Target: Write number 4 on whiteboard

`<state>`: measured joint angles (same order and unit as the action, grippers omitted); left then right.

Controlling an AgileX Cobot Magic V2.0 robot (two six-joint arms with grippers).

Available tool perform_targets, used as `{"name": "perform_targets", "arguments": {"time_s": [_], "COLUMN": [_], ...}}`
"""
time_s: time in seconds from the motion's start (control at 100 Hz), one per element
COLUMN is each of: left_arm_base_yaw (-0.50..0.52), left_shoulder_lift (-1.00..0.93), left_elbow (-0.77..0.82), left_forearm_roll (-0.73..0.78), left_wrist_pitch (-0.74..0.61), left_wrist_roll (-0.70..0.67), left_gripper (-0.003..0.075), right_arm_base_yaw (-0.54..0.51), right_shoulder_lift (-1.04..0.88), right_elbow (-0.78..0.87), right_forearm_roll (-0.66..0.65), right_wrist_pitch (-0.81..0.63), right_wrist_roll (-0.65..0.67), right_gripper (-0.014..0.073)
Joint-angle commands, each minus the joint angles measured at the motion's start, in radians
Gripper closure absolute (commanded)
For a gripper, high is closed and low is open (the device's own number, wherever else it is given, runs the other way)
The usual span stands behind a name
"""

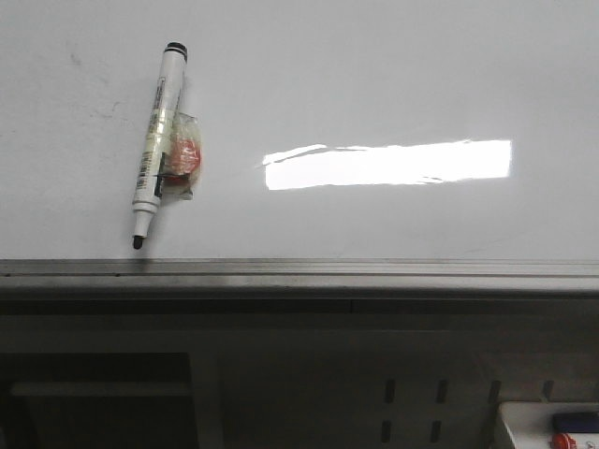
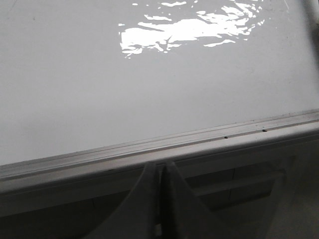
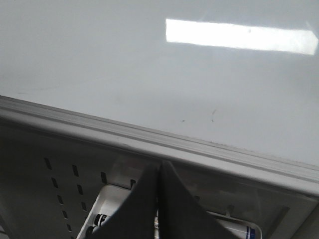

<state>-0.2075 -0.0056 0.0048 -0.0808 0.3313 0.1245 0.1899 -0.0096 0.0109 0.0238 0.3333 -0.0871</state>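
nearest in the front view, under the board's edge, a white tray point(image 1: 547, 426) sits at the lower right with what looks like a red cap and a blue item in it; the right wrist view also shows a tray point(image 3: 117, 199) below, holding what seem to be marker ends, too dim to name. both arms hang low off the near rail. the left claw point(image 2: 160, 172) has its fingers pressed together with nothing between them, and the right claw point(image 3: 159, 172) is likewise closed on nothing, so neither holds a pen yet.

past the grey edge rail point(image 1: 299, 268) lies the whiteboard point(image 1: 393, 84), glossy and bare apart from faint smudges and a bright rectangular glare point(image 1: 388, 164). no number 4 is drawn on it anywhere; the writing looks not yet begun.

on the board's left part rests a marker point(image 1: 157, 145), uncapped, its dark tip toward the rail and its black end pointing away. a lump of clear tape with something red point(image 1: 183, 159) is stuck to its barrel, probably a grip pad so a claw can clamp it firmly. it lies on the left arm's side, so that arm seems the likely one to fetch it.
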Motion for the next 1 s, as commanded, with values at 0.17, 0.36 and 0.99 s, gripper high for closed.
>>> {"name": "perform_targets", "arguments": {"time_s": [0.17, 0.36, 0.99], "left_arm_base_yaw": [0.001, 0.001, -0.001], "left_shoulder_lift": [-0.025, -0.025, -0.025], "left_elbow": [0.033, 0.033, 0.033], "left_forearm_roll": [-0.006, -0.004, -0.677], "left_wrist_pitch": [-0.059, -0.059, -0.392], "left_wrist_roll": [-0.010, -0.010, -0.018], "left_gripper": [0.0741, 0.0741, 0.0741], "right_arm_base_yaw": [-0.003, -0.003, -0.003], "right_shoulder_lift": [-0.016, -0.016, -0.016], "right_elbow": [0.024, 0.024, 0.024], "right_forearm_roll": [-0.007, -0.007, 0.717], "right_wrist_pitch": [-0.016, -0.018, -0.419], "right_wrist_roll": [-0.004, -0.004, -0.004], "right_gripper": [0.0643, 0.0643, 0.0643]}}
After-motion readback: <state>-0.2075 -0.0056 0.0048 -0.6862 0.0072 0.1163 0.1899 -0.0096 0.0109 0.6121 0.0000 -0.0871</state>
